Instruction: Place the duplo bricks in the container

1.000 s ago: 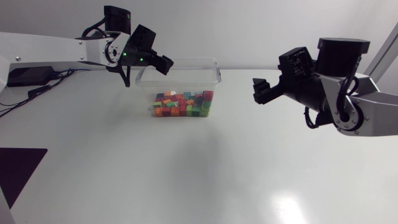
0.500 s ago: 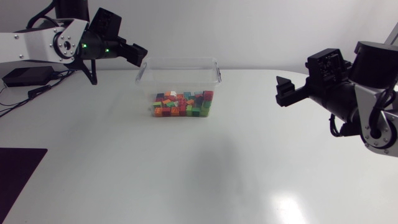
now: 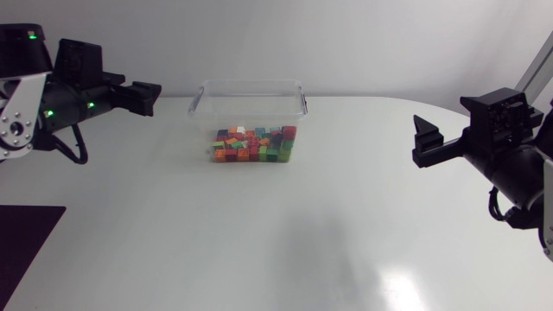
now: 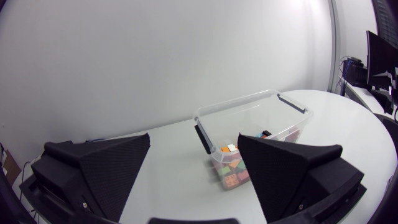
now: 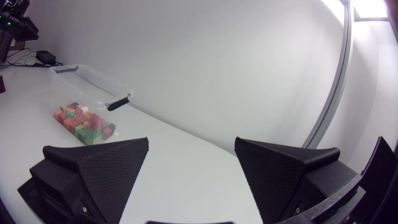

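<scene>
Both tools are open and empty: the left tool [image 3: 138, 96] near one side of the container [image 3: 251, 85], the right tool [image 3: 425, 143] well apart on the other. All visible bricks [image 3: 253, 146], a mixed red, orange and green heap, lie inside the clear, lidless container at the table's [image 3: 259, 238] far middle. Judgement: placing appears complete; the next move calls only for a check for strays.

You get bright, even overhead light; a strip light [image 5: 371, 7] glows high above the right end effector [image 5: 191, 142]. Beside that end effector soft glare pools on the white table [image 3: 173, 242]; shadows are faint. Wrist views bend lines at their edges.
</scene>
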Robot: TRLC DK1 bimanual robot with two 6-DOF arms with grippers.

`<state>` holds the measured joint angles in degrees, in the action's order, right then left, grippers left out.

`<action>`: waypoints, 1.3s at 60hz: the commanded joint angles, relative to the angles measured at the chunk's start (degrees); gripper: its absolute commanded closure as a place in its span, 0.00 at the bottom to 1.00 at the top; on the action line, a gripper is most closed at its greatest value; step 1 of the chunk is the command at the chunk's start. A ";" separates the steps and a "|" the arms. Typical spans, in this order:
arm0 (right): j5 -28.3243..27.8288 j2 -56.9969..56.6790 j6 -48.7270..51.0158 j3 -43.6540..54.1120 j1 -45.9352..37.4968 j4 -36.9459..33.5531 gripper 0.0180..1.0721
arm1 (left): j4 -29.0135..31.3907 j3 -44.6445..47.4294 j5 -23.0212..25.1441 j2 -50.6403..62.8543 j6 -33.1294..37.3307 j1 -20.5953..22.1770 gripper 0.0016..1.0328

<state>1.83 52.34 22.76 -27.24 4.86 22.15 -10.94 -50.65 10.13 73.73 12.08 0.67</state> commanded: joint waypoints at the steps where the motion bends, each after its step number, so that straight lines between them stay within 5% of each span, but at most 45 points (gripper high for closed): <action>1: 0.20 -2.50 0.00 2.46 -0.38 0.52 0.05 | -1.37 3.98 -0.29 -4.56 -2.58 -1.19 0.05; 30: -0.77 -9.80 -2.02 9.58 -1.44 0.79 0.05 | -4.35 19.45 -0.29 -19.68 -2.58 -7.35 0.05; 78: -4.29 -28.61 -6.33 20.21 -6.88 1.49 0.05 | -6.90 39.84 -0.29 -43.59 -7.24 -8.49 0.07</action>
<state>-2.33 26.89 17.91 -9.96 -1.67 22.96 -17.06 -13.82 9.98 32.29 6.66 -7.81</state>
